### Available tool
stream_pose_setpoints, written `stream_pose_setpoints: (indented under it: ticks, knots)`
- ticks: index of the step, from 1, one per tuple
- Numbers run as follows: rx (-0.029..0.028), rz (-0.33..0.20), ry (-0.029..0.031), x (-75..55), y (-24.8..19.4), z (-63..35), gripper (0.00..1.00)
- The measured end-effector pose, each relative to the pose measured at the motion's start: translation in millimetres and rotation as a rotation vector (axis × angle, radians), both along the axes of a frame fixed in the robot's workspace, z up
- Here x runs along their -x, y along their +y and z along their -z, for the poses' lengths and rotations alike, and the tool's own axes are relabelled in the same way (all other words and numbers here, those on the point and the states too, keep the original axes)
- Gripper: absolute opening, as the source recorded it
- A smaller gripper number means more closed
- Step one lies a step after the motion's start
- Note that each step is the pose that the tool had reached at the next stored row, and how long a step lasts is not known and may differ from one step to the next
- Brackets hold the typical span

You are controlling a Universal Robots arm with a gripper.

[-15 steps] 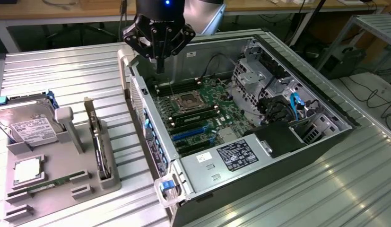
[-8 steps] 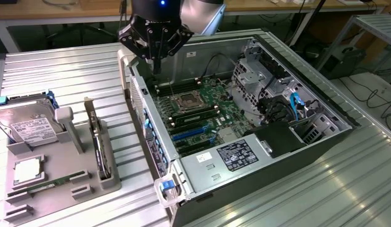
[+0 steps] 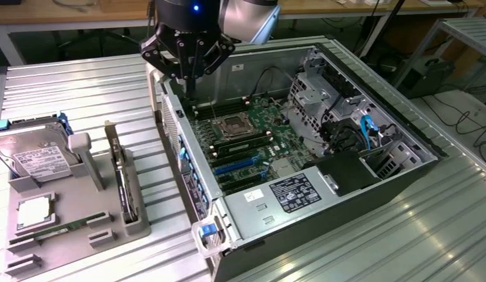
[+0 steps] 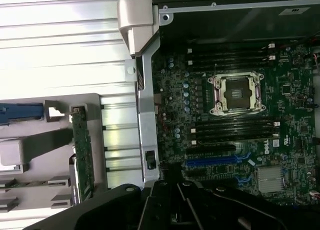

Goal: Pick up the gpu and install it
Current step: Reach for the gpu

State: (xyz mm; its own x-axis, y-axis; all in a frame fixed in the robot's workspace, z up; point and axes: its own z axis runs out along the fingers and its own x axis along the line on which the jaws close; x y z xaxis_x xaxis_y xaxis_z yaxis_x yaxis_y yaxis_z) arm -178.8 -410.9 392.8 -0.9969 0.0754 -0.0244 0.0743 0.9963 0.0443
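In the exterior view my claw [image 3: 188,82] hangs above the far corner of the open computer case [image 3: 399,135], over the wall on the exterior view's left. Its dark fingers are clenched together, tips pointing down, and I am not gripping the card. The gpu [image 3: 123,179] stands on edge in a slot of the grey holder [image 3: 86,170], which lies on the ribbed metal surface [image 3: 86,94] just beside the case, towards the exterior view's left. The card's pale bracket end points away from the camera. It is well apart from my claw. In the same holder, further to the exterior view's left, a hard drive [image 3: 35,155] with a white label leans upright, with a processor chip [image 3: 35,212] and a narrow memory stick [image 3: 54,231] nearer the camera. Inside the case I see the motherboard [image 3: 247,138], blue cables and a labelled power supply [image 3: 286,194].

In the wrist view my claw [image 4: 172,207] shows as dark linkage drawn in close at the picture's edge. The gpu [image 4: 82,155] appears as a thin green strip on edge in the holder [image 4: 35,140], outside the case wall [image 4: 147,115]. Beyond that wall lies the motherboard [image 4: 280,115] with its open processor socket [image 4: 236,93] and blue slots.
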Motion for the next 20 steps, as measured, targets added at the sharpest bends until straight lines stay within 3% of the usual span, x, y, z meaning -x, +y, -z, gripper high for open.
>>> stream_pose_setpoints:
  ticks: [14, 20]
  knots:
    - [-0.0001, -0.001, -0.0001, 16.8, -18.1, 0.4, 0.11]
    - [0.0000, -0.001, 0.0000, 27.3, -29.9, 0.5, 0.11]
